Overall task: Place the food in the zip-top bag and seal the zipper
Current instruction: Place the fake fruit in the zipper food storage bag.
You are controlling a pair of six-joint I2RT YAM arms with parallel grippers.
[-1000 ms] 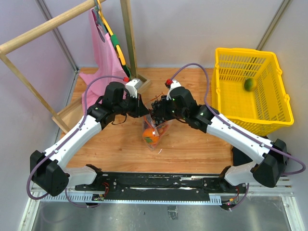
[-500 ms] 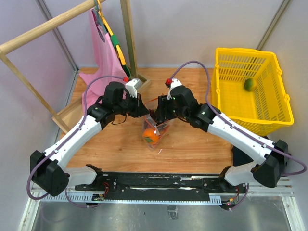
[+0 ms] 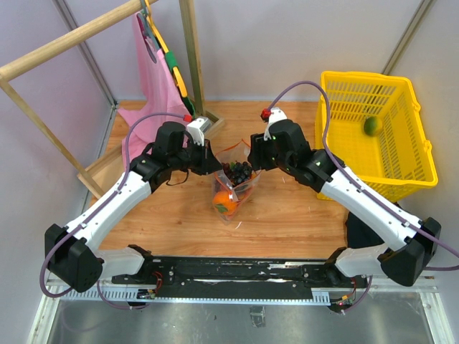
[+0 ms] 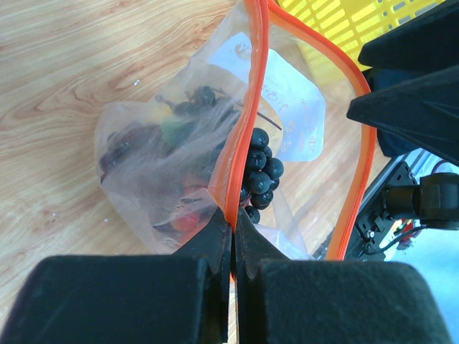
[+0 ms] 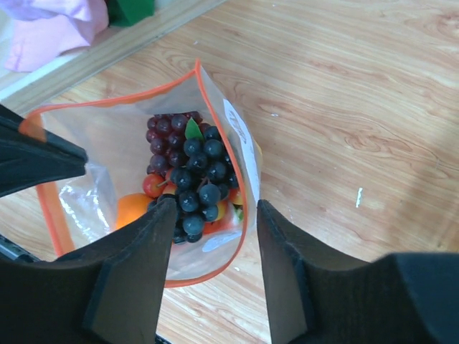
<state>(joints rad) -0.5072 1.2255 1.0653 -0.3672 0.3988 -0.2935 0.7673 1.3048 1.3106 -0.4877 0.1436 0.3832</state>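
Observation:
The clear zip-top bag (image 3: 233, 192) hangs open at the table's middle. Its orange-red zipper strip (image 4: 251, 107) rims the mouth. My left gripper (image 4: 233, 223) is shut on the near strip and holds that side up; it also shows in the top view (image 3: 217, 162). My right gripper (image 5: 214, 226) is open and straddles the opposite rim (image 5: 247, 188), one finger over the mouth, one outside. Inside lie the dark grape bunch (image 5: 190, 168), an orange persimmon (image 5: 131, 208) and red pieces. The green lime (image 3: 371, 125) lies in the yellow basket. I see no slider.
The yellow basket (image 3: 412, 175) stands at the right. A pink cloth (image 3: 153, 79) hangs from a wooden rack (image 3: 64, 44) at the back left, with the rack's base board (image 3: 100, 168) on the table's left side.

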